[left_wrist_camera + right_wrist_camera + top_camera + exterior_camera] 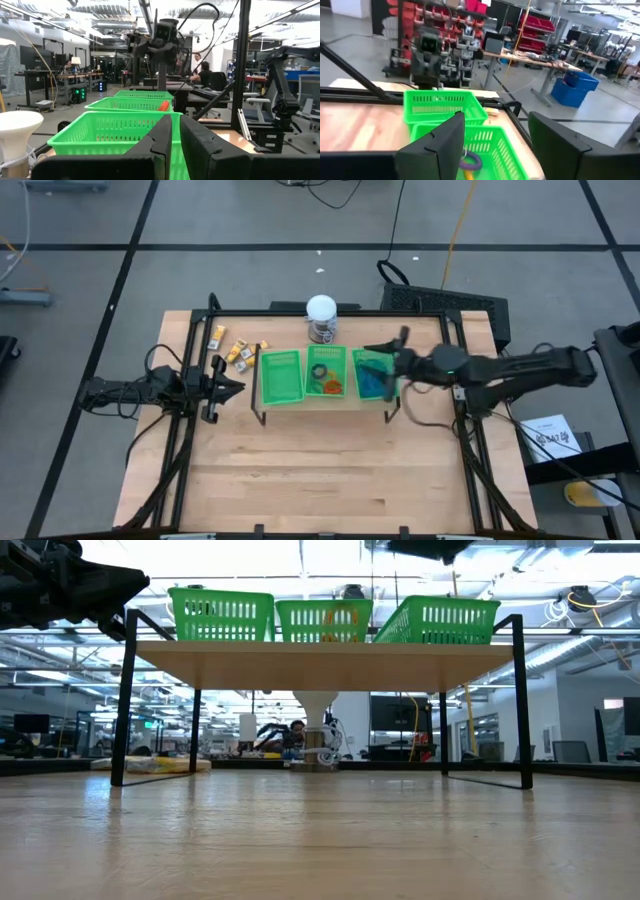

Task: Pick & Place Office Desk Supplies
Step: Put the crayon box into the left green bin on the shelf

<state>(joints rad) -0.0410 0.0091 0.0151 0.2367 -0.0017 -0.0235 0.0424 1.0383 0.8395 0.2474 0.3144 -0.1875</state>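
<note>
Right gripper (pixel 495 145) spread apart; left gripper (pixel 175 145) seemingly pressed closed.

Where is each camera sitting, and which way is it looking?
High view: above the table, looking straight down; both arms show, left gripper beside the green tray, right gripper over it.
Low view: at table-top height, looking level under a raised shelf carrying the tray; arm parts show on top.
Left wrist view: on the left arm, facing the tray past its shut fingers.
Right wrist view: on the right arm, looking down at the tray past its open fingers.
All views share the tray.
</note>
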